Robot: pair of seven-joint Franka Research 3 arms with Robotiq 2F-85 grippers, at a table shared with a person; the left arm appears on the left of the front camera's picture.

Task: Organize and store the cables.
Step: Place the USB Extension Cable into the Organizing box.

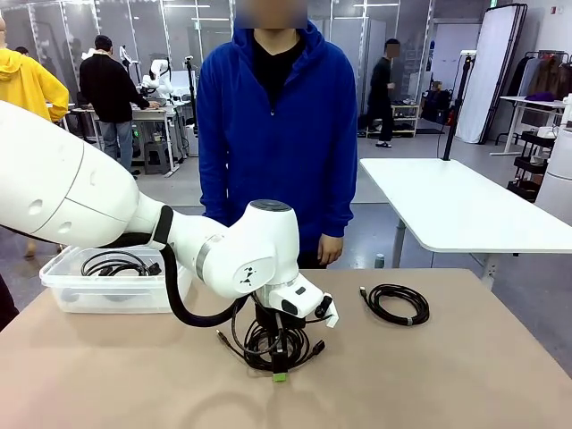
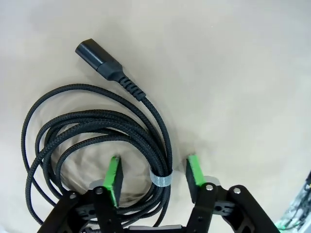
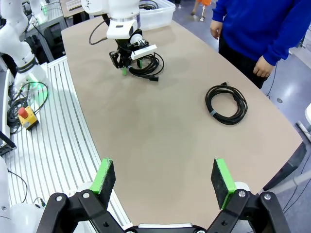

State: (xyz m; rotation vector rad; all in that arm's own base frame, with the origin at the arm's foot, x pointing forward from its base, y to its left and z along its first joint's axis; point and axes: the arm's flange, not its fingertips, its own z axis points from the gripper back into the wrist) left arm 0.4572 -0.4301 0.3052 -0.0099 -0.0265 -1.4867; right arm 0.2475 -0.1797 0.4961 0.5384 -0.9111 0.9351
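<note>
My left gripper, jaws part-open, straddles the tied side of the coiled cable lying near-centre on the table, strands running square across the gap, one pad inside the loop, one outside, neither touching.

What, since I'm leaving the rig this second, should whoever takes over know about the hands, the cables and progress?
Left hand: open, astride the braided black cable coil at its grey tie, not yet gripping.
Right hand: open, empty, high over the tan table.
Done: one thin black coil lies in the clear plastic bin.
Left: bin the braided coil, then the round black coil on the table's right.
</note>
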